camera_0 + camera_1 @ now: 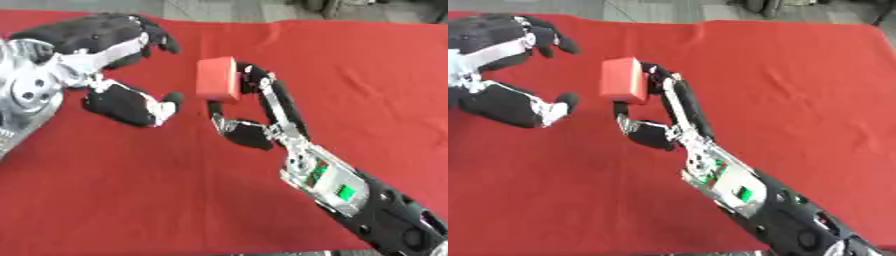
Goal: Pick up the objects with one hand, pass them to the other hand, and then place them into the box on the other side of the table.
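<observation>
A red block (217, 79) is held above the red cloth, pinched between the fingers and thumb of my right hand (262, 117), whose arm comes in from the lower right. My left hand (118, 75) is at the upper left, fingers spread wide and thumb apart, its opening turned toward the block. A short gap lies between its thumb tip and the block. No box shows in either view.
A red cloth (350, 75) covers the whole table. Grey floor and dark shapes (780, 6) show beyond its far edge. My right forearm (754, 200) crosses the lower right part of the cloth.
</observation>
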`<state>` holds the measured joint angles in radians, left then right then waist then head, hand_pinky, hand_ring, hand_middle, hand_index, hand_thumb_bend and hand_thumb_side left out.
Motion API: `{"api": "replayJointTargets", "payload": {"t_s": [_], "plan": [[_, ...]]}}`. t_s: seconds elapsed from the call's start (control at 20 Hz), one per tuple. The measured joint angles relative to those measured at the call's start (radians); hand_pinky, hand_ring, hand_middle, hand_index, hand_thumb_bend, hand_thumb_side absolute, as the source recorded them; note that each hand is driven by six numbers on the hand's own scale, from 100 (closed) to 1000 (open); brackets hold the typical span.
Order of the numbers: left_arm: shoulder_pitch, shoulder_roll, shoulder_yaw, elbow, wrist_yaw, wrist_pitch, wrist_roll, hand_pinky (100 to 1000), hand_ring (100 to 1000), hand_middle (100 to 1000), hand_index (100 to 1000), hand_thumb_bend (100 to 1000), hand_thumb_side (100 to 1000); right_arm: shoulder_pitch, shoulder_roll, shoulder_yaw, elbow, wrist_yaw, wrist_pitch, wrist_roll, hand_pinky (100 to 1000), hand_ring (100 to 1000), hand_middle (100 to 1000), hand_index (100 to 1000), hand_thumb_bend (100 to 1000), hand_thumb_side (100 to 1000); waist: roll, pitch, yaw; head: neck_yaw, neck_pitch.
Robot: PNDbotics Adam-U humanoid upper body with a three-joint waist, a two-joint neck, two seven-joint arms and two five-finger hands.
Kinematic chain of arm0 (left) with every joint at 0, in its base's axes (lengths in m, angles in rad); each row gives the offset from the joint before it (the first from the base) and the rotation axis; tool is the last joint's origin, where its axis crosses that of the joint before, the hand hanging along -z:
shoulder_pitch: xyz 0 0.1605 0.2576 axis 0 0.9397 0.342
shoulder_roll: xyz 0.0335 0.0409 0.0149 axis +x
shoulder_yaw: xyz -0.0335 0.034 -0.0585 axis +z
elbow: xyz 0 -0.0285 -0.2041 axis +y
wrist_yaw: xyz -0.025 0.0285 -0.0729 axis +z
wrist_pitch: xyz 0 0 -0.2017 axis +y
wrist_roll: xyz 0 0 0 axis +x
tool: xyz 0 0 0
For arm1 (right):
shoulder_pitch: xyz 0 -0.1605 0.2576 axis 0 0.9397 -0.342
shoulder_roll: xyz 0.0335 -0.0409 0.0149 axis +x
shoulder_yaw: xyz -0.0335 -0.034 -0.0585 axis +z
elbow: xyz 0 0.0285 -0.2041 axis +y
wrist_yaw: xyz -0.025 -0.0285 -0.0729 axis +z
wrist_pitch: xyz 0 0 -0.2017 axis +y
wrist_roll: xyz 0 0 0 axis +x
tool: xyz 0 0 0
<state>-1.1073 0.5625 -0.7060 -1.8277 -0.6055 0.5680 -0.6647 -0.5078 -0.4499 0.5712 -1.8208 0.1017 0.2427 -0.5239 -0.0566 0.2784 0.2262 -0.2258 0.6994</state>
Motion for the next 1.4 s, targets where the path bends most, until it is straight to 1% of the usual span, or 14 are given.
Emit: {"api": "replayJointTargets", "payload": {"t_s": [0.2, 0.4, 0.55, 0.7, 0.95, 1.1, 1.25, 1.4], "plan": [[0.000, -0.018, -0.006, 0.001, -0.008, -0.004, -0.004, 805, 800, 821, 887, 232, 414, -0.002, 0.006, 0.010, 0.003, 0.021, -0.010, 0.009, 730, 778, 368, 530, 100, 100, -0.001, 0.000, 0.002, 0.002, 0.000], [0.000, -0.035, -0.011, 0.001, -0.011, -0.008, -0.009, 802, 797, 820, 886, 235, 450, -0.002, 0.008, 0.023, 0.009, 0.036, -0.019, 0.018, 732, 779, 367, 529, 100, 100, -0.001, 0.000, 0.004, 0.004, 0.001], [0.000, -0.043, -0.012, 0.006, -0.011, -0.008, -0.009, 803, 798, 821, 888, 262, 480, -0.003, 0.015, 0.035, 0.016, 0.045, -0.026, 0.026, 734, 779, 366, 529, 100, 100, -0.002, 0.000, 0.005, 0.004, 0.002], [0.000, -0.043, -0.017, 0.011, -0.012, -0.009, -0.009, 806, 801, 824, 892, 288, 479, -0.003, 0.015, 0.040, 0.018, 0.054, -0.032, 0.032, 734, 778, 366, 528, 100, 100, -0.002, 0.000, 0.005, 0.004, 0.002], [0.001, -0.052, -0.018, 0.020, -0.047, -0.004, -0.004, 823, 810, 827, 890, 377, 446, -0.004, 0.015, 0.042, 0.016, 0.065, -0.036, 0.036, 727, 774, 360, 522, 100, 100, -0.003, 0.006, 0.004, 0.009, 0.002], [0.001, -0.058, -0.022, 0.027, -0.070, -0.005, -0.002, 831, 815, 820, 876, 456, 425, -0.009, 0.015, 0.044, 0.012, 0.071, -0.035, 0.035, 724, 771, 358, 521, 100, 100, -0.003, 0.007, 0.003, 0.013, 0.002], [0.004, -0.063, -0.029, 0.039, -0.092, -0.009, -0.004, 833, 816, 817, 872, 469, 423, -0.011, 0.015, 0.044, 0.003, 0.078, -0.025, 0.031, 715, 765, 358, 521, 100, 100, -0.003, 0.008, 0.002, 0.014, 0.002], [0.008, -0.070, -0.031, 0.055, -0.112, -0.019, -0.006, 834, 817, 816, 872, 470, 436, -0.012, 0.015, 0.045, -0.010, 0.078, 0.014, 0.031, 715, 765, 358, 521, 100, 100, -0.003, 0.010, 0.001, 0.015, 0.002]]}}
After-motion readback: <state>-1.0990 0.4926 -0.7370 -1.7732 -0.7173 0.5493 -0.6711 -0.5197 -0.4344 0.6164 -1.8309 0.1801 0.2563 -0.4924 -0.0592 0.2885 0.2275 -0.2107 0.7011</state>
